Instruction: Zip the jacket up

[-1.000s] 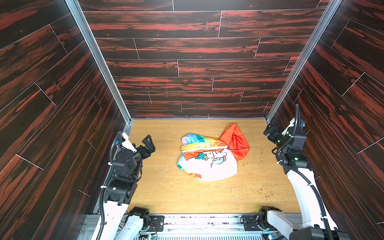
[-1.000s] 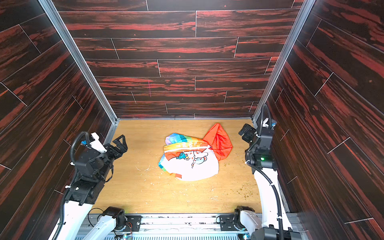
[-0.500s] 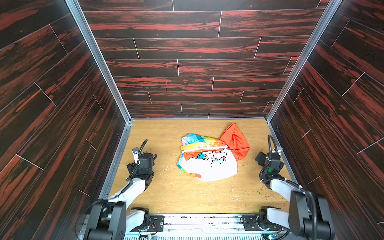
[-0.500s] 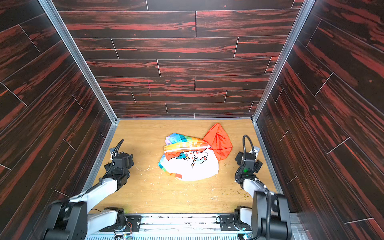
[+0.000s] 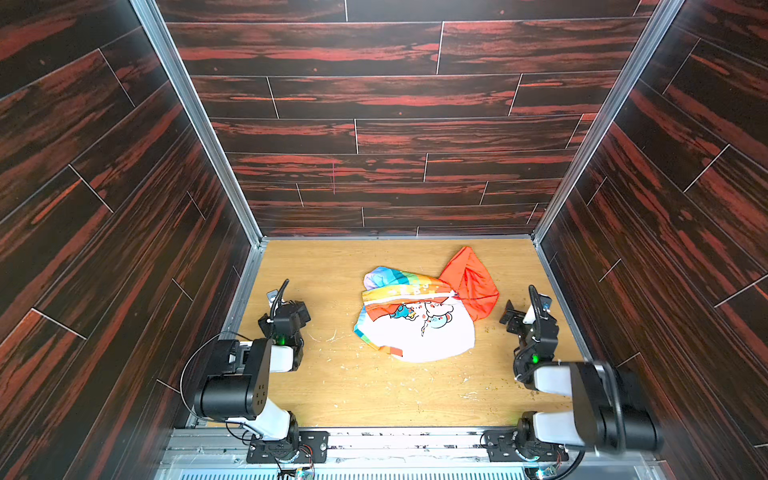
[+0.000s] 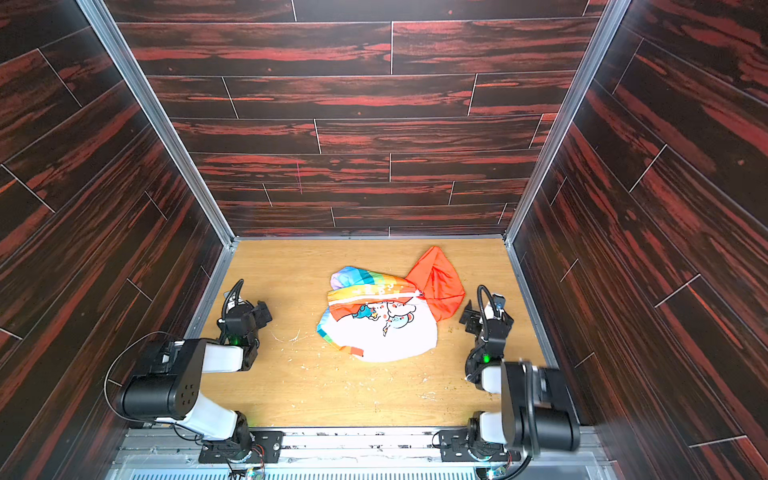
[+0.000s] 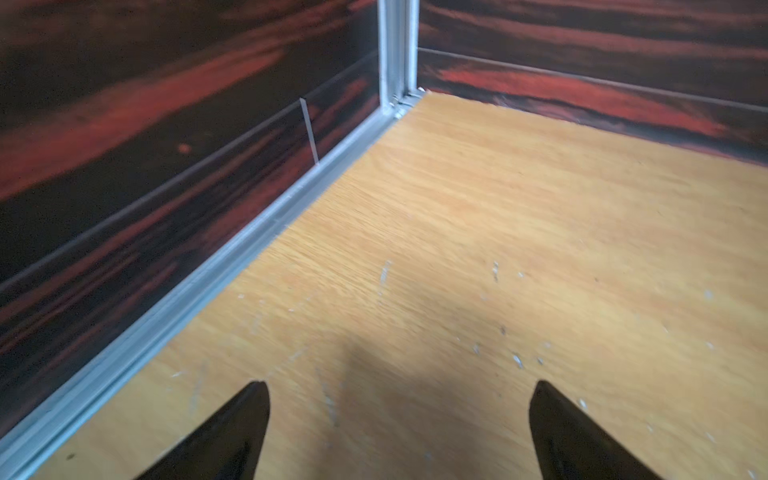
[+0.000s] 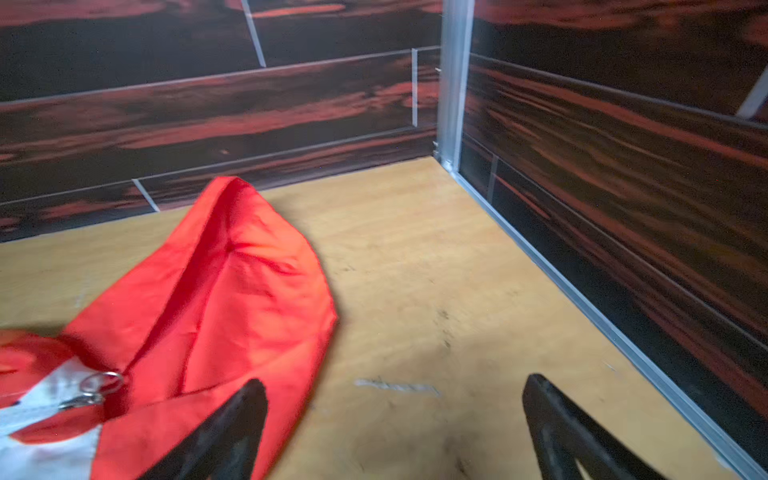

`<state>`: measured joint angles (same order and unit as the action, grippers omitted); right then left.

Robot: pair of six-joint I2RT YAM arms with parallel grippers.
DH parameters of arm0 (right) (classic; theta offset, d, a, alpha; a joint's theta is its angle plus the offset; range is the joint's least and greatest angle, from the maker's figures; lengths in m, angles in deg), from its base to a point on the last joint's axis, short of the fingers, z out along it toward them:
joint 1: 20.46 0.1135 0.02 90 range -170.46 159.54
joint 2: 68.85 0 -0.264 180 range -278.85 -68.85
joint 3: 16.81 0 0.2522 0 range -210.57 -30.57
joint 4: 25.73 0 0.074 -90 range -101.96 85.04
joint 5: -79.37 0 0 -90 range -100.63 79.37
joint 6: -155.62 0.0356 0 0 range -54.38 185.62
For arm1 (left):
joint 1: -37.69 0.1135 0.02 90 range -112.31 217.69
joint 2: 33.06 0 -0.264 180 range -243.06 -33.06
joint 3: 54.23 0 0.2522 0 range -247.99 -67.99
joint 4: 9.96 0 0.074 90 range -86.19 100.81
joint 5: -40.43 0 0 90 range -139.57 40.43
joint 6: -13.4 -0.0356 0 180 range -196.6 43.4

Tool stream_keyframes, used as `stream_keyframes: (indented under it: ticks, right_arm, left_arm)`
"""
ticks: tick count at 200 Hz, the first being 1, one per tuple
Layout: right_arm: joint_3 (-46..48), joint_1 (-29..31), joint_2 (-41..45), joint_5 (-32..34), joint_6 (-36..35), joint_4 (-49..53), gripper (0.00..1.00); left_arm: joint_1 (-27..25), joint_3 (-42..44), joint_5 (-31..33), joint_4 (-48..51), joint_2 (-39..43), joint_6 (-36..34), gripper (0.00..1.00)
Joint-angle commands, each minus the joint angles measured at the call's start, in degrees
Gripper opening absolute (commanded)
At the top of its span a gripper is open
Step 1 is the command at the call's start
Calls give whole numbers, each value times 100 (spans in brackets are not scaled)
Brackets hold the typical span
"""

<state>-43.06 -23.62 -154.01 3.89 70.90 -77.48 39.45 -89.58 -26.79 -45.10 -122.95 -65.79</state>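
Located in both top views, near the middle of the light wood-grain tabletop (image 5: 332,266) (image 6: 291,266) and slightly toward the right side: small child's thin hooded jacket (image 5: 432,340) (image 6: 395,340), white body with cartoon animal prints, rainbow-striped panel along the far edge. Crumpled and bunched, lying on the board. Bright orange hood (image 5: 471,278) (image 6: 436,274) pointing toward the far right corner. Same hood seen close in the right wrist view (image 8: 232,291), with a small metal ring pull (image 8: 102,384) at the junction of orange and white fabric. Extent of zip closure: not determinable.

Black parallel left gripper (image 5: 305,309) (image 6: 266,311): low over bare board at the left side, well apart from the jacket. Jaws spread wide, nothing between them; confirmed in the left wrist view (image 7: 399,390), only scuffed wood ahead.

Black parallel right gripper (image 5: 509,311) (image 6: 467,316): low at the right side, just beside the hood's right edge, no contact evident in the top views. Jaws spread wide and empty in the right wrist view (image 8: 395,384).

Enclosure: dark red-streaked wood-pattern walls (image 5: 374,124) on three sides, aluminium corner posts (image 5: 199,124).
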Motion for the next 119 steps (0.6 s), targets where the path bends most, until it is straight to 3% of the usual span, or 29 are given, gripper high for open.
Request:
stream_keyframes:
  ticks: [1,5,13,119]
  right_arm:
    - [-470,35,-311,-225,-56,102,99]
    - [-555,33,-345,-225,-62,303,99]
    - [-436,41,-476,-197,-79,-224,99]
    - [-521,41,-465,-200,-73,21,99]
  left_arm:
    - [8,-146,-274,115,249,-149,100]
    - [13,-136,-254,30,229,-149,100]
    - [8,-113,-230,-115,156,-141,100]
    - [7,-178,-249,69,183,-149,100]
